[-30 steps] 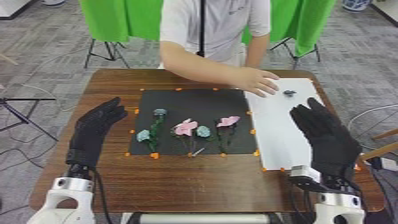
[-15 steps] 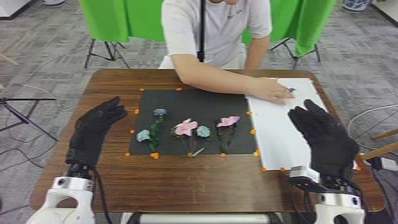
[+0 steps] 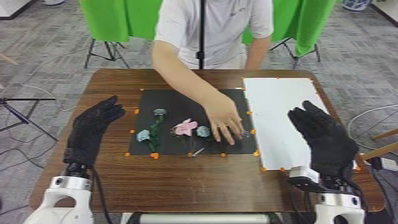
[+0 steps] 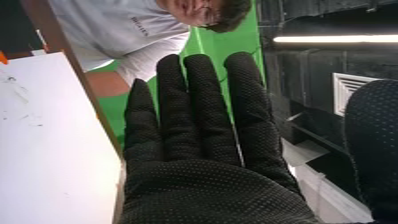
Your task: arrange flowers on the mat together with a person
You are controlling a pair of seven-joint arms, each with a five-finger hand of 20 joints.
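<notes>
Flowers (image 3: 185,127) lie on the black mat (image 3: 151,98), a person's hand (image 3: 221,108) over it, robot's right hand (image 3: 325,137) nearly fully spread.

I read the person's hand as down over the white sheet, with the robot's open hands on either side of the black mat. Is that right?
Not quite: the head view shows the person's hand over the black mat, near its right edge. The robot's left hand and right hand are as you say.

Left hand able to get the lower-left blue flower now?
Likely yes: the left hand is just left of the mat, nothing tall between it and that blue flower, and the person's hand is farther right.
</notes>
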